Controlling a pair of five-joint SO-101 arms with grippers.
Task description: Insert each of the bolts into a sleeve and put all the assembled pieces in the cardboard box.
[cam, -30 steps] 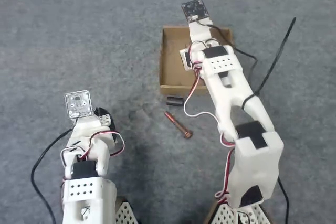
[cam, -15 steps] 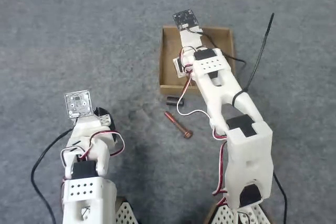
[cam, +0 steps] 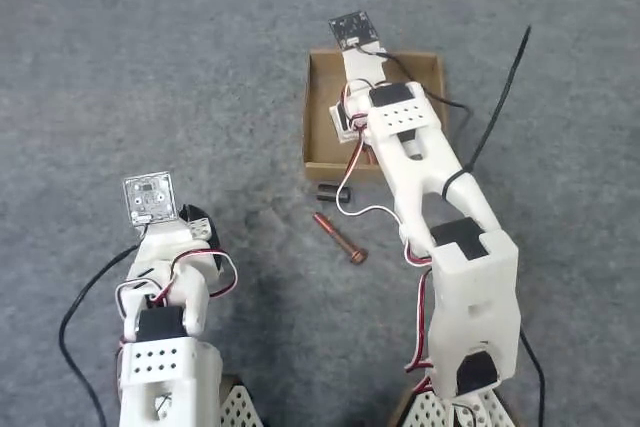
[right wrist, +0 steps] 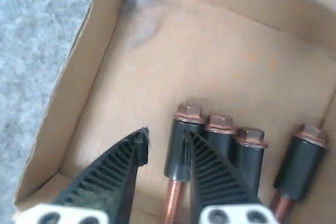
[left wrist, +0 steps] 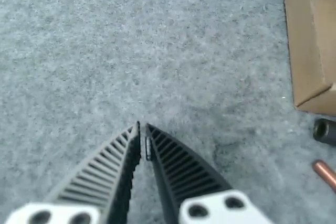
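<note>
Right gripper (right wrist: pixel 164 135) released over cardboard box (cam: pixel 308 117); left gripper (left wrist: pixel 143 127) clenched; bolt (cam: pixel 338 238) lies diagonally outside box wall, nearer right arm (cam: pixel 432 187).

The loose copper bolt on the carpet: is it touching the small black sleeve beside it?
Apart. The high view shows a strip of grey carpet between the bolt and the sleeve.
</note>
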